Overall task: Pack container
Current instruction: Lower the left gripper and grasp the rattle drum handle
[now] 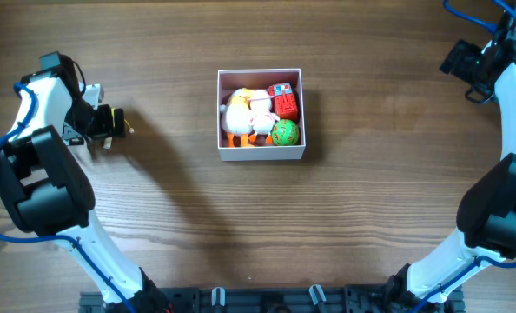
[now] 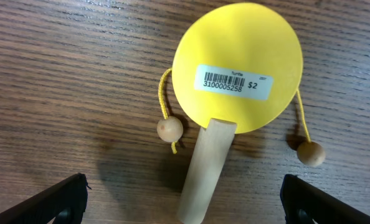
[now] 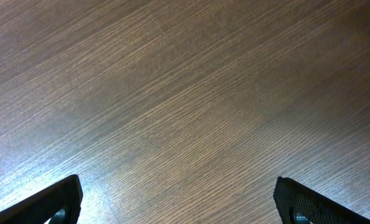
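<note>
1. Far left: the left pincer hangs released, fingers spread wide, over a drum (yellow disc, price sticker up) lying flat on the bench. Its handle points into the gap between the fingers. Two beads on strings lie loose, one at each side. Nothing grips the drum yet.
2. Middle: the container sits at the bench's centre, well apart from both arms. It holds toys, among them a pale plush, a red block and a green ball, which cover most of its floor.
3. Far right: the right pincer is also released, over bare bench, grasping nothing.
4. Progress: we judge the packing mostly done. The drum is the one piece we see outside, so what is left is to grasp it, carry it right and set it in.
5. Room: the bench between drum and container is bare, so the way looks open. The tight spots are the thin walls and the scarce free floor. We expect the drum must rest on the toys, and its beads could snag a wall.
</note>
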You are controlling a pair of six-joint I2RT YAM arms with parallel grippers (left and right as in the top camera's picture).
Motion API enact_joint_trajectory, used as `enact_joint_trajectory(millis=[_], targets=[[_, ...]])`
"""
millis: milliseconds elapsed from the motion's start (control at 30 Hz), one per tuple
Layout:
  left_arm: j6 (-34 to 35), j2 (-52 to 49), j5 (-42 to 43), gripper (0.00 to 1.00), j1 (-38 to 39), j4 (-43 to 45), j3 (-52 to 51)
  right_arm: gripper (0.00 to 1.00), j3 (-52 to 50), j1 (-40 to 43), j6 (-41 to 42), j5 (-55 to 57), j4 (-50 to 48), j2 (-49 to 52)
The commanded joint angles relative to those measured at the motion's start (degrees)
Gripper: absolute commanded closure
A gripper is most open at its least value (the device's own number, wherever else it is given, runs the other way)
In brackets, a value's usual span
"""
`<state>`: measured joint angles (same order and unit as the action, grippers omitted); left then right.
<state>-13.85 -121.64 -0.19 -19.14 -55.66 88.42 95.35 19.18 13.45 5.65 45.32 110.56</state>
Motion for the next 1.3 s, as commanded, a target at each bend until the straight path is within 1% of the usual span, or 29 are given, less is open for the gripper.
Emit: enact_joint_trajectory(millis=[0, 333, 467, 567, 800, 867, 933, 967, 1000, 1033, 1167, 1200, 1233, 1267], targets=[[0.83, -2.27, -0.83, 0.0, 0.28, -0.31, -0.46, 0.0, -0.11, -0.07, 0.63, 0.98, -0.13, 0.04], [0.85, -3.04, -0.79, 0.0, 0.39, 0.52, -0.46, 0.0, -0.11, -0.07, 0.63, 0.98, -0.13, 0.04], [2.51, -4.26, -0.96, 0.0, 0.39, 0.59, -0.46, 0.0, -0.11, -0.07, 0.63, 0.96, -0.13, 0.04], [2.54, -4.5, -0.98, 0.0, 0.39, 0.57, -0.46, 0.0, -0.11, -0.07, 0.63, 0.96, -0.13, 0.04], [2.51, -4.5, -2.49, 0.0, 0.39, 0.76, -0.46, 0.0, -0.11, -0.07, 0.63, 0.96, -0.13, 0.04], [2.51, -4.5, -2.49, 0.09, 0.39, 0.79, -0.46, 0.0, -0.11, -0.07, 0.61, 0.96, -0.13, 0.04], [2.54, -4.5, -2.49, 0.22, 0.39, 0.76, -0.46, 0.0, -0.11, -0.07, 0.63, 0.96, -0.13, 0.04], [2.51, -4.5, -2.49, 0.32, 0.39, 0.74, -0.46, 0.0, -0.11, -0.07, 0.63, 0.96, -0.13, 0.04], [2.54, -4.5, -2.49, 0.39, 0.39, 0.72, -0.46, 0.0, -0.11, -0.07, 0.63, 0.96, -0.13, 0.04], [2.54, -4.5, -2.49, 0.42, 0.39, 0.74, -0.46, 0.0, -0.11, -0.07, 0.61, 0.96, -0.13, 0.04], [2.54, -4.5, -2.49, 0.41, 0.39, 0.74, -0.46, 0.0, -0.11, -0.07, 0.61, 0.96, -0.13, 0.04], [2.54, -4.5, -2.49, 0.42, 0.39, 0.74, -0.46, 0.0, -0.11, -0.07, 0.63, 0.96, -0.13, 0.04], [2.54, -4.5, -2.47, 0.45, 0.39, 0.74, -0.46, 0.0, -0.11, -0.07, 0.63, 0.96, -0.13, 0.04], [2.54, -4.5, -2.47, 0.5, 0.39, 0.74, -0.46, 0.0, -0.11, -0.07, 0.63, 0.96, -0.13, 0.04]])
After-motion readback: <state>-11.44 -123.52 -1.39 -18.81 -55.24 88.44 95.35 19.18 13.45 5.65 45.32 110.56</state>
